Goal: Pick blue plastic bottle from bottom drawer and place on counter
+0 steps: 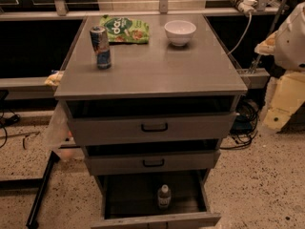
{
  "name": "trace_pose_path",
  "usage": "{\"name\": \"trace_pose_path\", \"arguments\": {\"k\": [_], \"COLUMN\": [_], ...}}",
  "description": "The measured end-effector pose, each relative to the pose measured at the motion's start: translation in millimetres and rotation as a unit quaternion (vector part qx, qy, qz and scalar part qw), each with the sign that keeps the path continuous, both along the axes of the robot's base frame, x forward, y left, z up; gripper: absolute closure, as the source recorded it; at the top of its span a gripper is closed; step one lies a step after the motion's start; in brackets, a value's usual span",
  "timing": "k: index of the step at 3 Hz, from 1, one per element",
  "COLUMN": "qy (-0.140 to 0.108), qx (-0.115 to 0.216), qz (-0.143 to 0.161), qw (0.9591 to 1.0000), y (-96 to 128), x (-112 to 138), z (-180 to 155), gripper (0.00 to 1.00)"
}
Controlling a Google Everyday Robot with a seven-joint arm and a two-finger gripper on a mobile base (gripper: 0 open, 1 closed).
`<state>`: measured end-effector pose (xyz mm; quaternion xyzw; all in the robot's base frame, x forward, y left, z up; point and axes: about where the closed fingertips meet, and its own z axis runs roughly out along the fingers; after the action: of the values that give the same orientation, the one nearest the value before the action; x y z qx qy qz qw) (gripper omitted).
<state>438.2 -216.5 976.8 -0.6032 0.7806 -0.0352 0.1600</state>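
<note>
The blue plastic bottle [164,196], small with a pale cap, stands upright on the dark floor of the open bottom drawer [128,197], right of its middle and near the front. The grey counter [162,68] tops the cabinet above it. My gripper is open at the right edge of the view, beside the right end of the counter.
On the counter stand a blue-and-silver drink can [100,46] at the left, a green snack bag [125,29] at the back and a white bowl [180,32] at the back right. Two upper drawers [153,127] are slightly open. My white rounded gripper [291,37] and cables [244,123] are at the right.
</note>
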Motion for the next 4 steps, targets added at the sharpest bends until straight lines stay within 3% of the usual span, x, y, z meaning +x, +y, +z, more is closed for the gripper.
{"name": "trace_pose_path", "arguments": {"k": [1, 2, 3, 4], "qy": [0.0, 0.004, 0.014, 0.045], "qx": [0.0, 0.015, 0.057, 0.101], "qz": [0.0, 0.003, 0.008, 0.023], "qw": [1.0, 0.9999, 0.9983, 0.9936], "y": [0, 6, 26, 56], "x": [0, -4, -14, -20], "z": [0, -26, -84, -174], "gripper": [0.0, 0.19, 0.42, 0.65]}}
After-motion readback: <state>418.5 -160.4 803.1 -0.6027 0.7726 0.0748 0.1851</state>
